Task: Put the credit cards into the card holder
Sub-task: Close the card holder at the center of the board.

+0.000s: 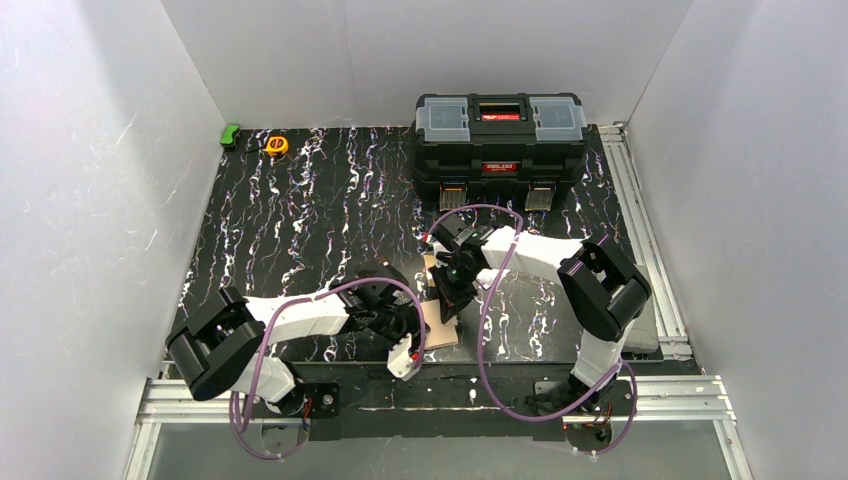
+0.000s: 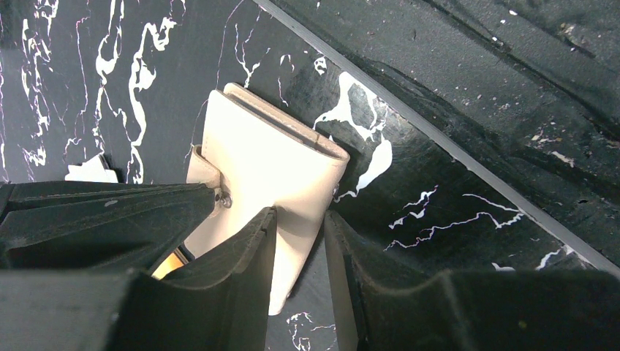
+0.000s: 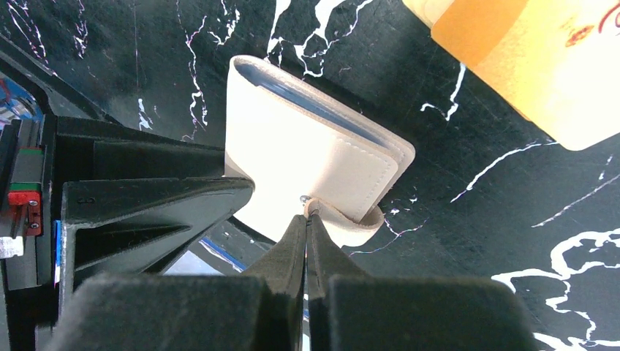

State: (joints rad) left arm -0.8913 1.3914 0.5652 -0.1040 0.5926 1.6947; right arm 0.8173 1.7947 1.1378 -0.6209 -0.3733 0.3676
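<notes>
The cream card holder (image 2: pixel 267 164) (image 3: pixel 314 146) lies folded on the black marbled table, between the two arms (image 1: pixel 432 270). My left gripper (image 2: pixel 300 219) (image 1: pixel 425 305) is closed round its lower corner, one finger on each side of the cover. My right gripper (image 3: pixel 307 208) (image 1: pixel 448 295) is shut on the snap tab (image 3: pixel 343 219), which curls out from the wallet's edge. An orange credit card (image 3: pixel 526 58) lies flat on the table just beyond the wallet (image 1: pixel 440 327). A sliver of the orange card (image 2: pixel 172 263) shows under my left fingers.
A big black toolbox (image 1: pixel 500 135) stands at the back of the table. A yellow tape measure (image 1: pixel 276 145) and a small green object (image 1: pixel 230 134) sit at the back left. Aluminium rails (image 1: pixel 640 210) run along the right edge, and white walls enclose the table.
</notes>
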